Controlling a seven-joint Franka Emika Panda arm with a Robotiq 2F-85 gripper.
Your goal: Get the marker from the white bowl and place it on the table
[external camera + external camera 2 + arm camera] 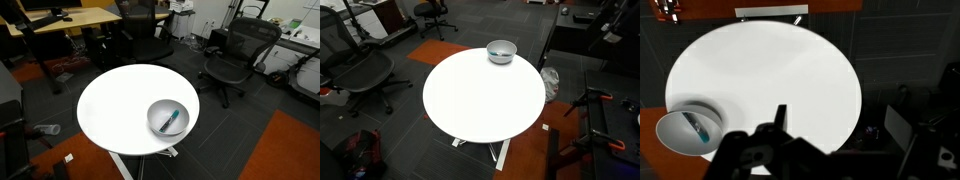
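Observation:
The white bowl [154, 124] stands near the edge of the round white table [115, 100]. The teal-blue marker [172, 119] lies slanted inside it. In an exterior view the bowl [501, 58] sits at the far edge of the table [485, 100], and the marker there is too small to make out. In the wrist view the bowl [670, 138] with the marker [698, 127] is at the lower left of the table [765, 70]. My gripper [840, 125] is open and empty, high above the table's edge, well away from the bowl. The arm is at the edge of both exterior views.
Black office chairs [232, 55] and wooden desks [70, 18] stand around the table. Another chair [360, 75] is beside it. Orange carpet patches [290, 150] lie on the dark floor. Dark floor lies close behind the bowl.

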